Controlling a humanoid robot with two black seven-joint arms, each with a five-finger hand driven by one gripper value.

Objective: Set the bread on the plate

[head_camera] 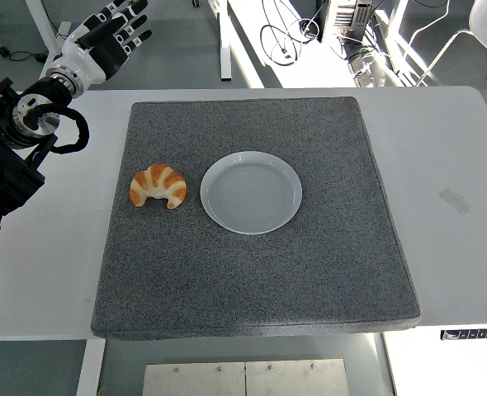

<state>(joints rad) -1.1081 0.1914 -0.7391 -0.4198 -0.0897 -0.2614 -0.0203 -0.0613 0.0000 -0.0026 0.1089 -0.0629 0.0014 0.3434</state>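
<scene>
Robot hand (103, 37) on the left arm, way up at the far left corner, past the far edge of the tabletop (442, 157), fingers (132, 21) spread wide, holding nothing. Nowhere near the job. No right arm in sight at all.

Croissant (158, 186) on the left part of the grey mat (309, 280), just beside the plate (251, 192) but not touching, horns pointing toward the near side. Plate empty, roughly mid-mat. So nothing done yet on the task, going by how things lie.

Stuff that could go sideways from here, just guessing:

- Long reach from that corner down to the bread. Coming in low and from the left could shove the croissant rightward into the plate rim instead of picking it up, maybe nudging the plate too.
- Flaky, soft, curved thing. Too hard a squeeze could crush it or snap a horn; too light a squeeze probably means a drop halfway.
- Tiny gap between bread and plate. Fingers going down on the right side of the croissant could clip the rim and tip or slide the plate.
- Short hop to the plate, so releasing too early could leave it half on the rim, hanging off.

Grabbing from above across the fat middle looks safest.
</scene>
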